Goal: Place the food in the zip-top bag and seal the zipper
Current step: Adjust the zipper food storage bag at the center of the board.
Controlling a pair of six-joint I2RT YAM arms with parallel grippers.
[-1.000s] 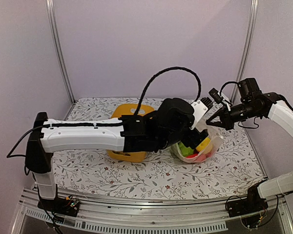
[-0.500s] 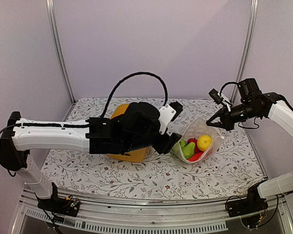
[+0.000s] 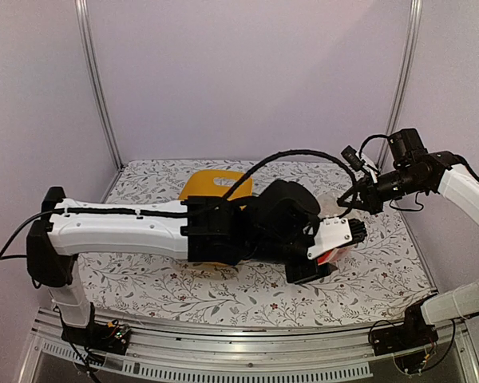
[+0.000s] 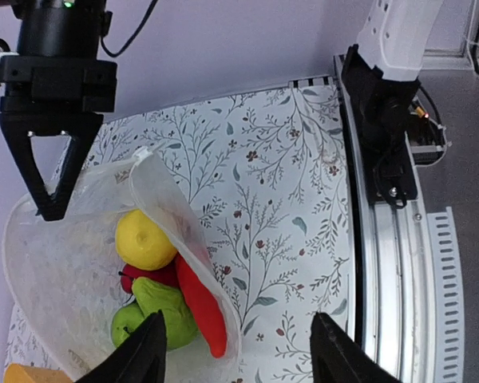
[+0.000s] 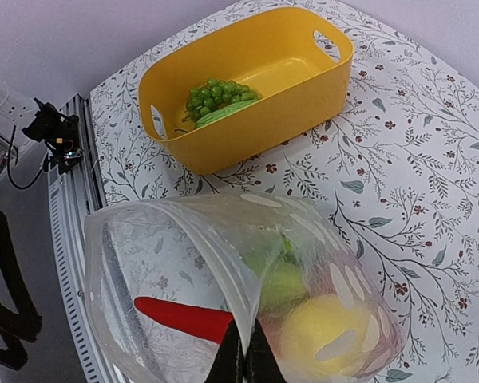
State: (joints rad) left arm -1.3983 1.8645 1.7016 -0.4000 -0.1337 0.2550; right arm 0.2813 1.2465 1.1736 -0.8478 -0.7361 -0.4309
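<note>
The zip-top bag [image 4: 72,231] lies open on the table, its mouth held up. It holds a yellow lemon [image 4: 144,239], a red chili [image 4: 199,307], a green pear [image 4: 164,307] and a green apple [image 4: 124,323]. My right gripper [image 5: 246,355] is shut on the bag's upper rim beside the zipper [image 5: 215,247]; it shows in the top view [image 3: 358,201] and the left wrist view [image 4: 52,187]. My left gripper [image 4: 239,355] is open and empty, hovering over the bag's near side [image 3: 327,259]. In the top view the left arm hides most of the bag [image 3: 335,209].
The yellow basket [image 5: 303,88] stands left of the bag and holds green grapes [image 5: 219,92] and a green pod [image 5: 215,114]. It shows behind the left arm in the top view [image 3: 203,185]. The metal rail [image 4: 399,263] and right arm base [image 4: 383,96] lie at the table's near edge.
My left arm pulled back from the bag toward the basket, then swung right again, now over the bag's near side. The right gripper kept holding the rim.
</note>
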